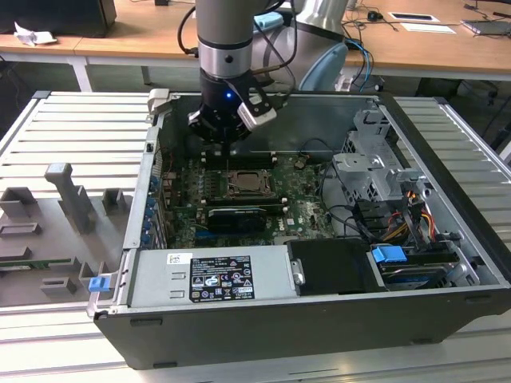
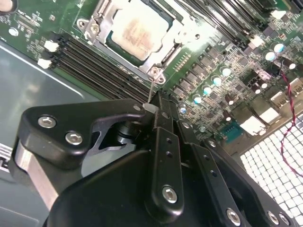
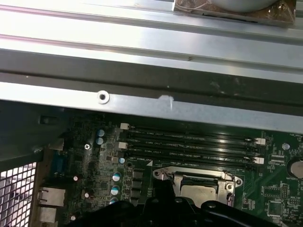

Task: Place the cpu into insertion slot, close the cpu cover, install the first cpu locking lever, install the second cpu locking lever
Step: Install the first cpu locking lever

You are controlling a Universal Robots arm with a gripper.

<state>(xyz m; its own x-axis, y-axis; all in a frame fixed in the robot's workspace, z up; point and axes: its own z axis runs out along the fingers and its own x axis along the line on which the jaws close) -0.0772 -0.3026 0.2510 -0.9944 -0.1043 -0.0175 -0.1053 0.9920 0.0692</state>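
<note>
The cpu (image 2: 135, 28) lies flat in the insertion slot (image 2: 156, 71) on the green board, its pale metal face up. The silver cpu cover (image 2: 105, 19) is down around it, framing the chip. In the exterior view the cpu (image 1: 251, 185) sits mid-board inside the open case. My gripper (image 2: 154, 105) hangs just off the socket's corner, shut on a thin wire locking lever (image 2: 151, 91) that rises from that corner to the fingertips. In the exterior view the gripper (image 1: 226, 145) is above the board's far side. The first wrist view shows the cpu (image 3: 201, 191) under the cover (image 3: 189, 174).
Long black memory slots (image 2: 90, 61) run beside the socket. The case's metal wall (image 3: 142, 71) stands close behind them. A black card (image 1: 235, 215), the power supply (image 1: 211, 275), a drive cage (image 1: 375, 171) and loose cables (image 1: 399, 215) crowd the case.
</note>
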